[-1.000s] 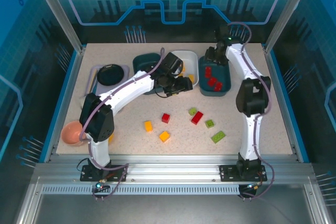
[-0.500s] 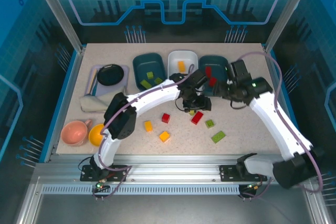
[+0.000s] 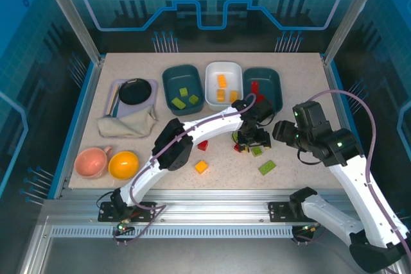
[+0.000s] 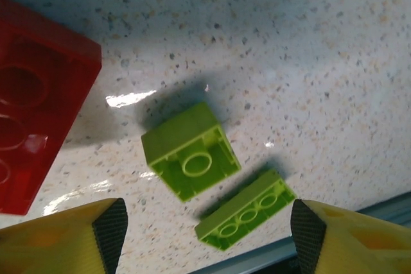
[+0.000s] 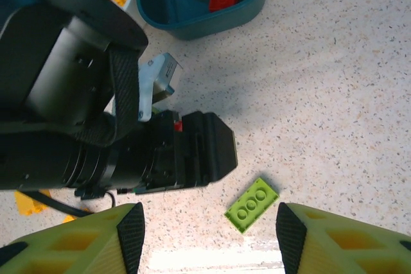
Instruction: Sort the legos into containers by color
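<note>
On the counter, three trays line up at 12 o'clock: left tray, middle tray and right tray, each holding legos. A dish sits at 10 o'clock, with a cloth just before it. A cup lies left of a bowl at 8. Loose on the counter are a small brick toward 6 and a long brick toward 4.

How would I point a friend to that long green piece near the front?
Find the right-hand dark teal tray holding red bricks, then come straight toward the table's front edge. The long green brick lies there, turned diagonally. Unlike the squarish green brick behind it, it is narrow and stretched out.
</note>
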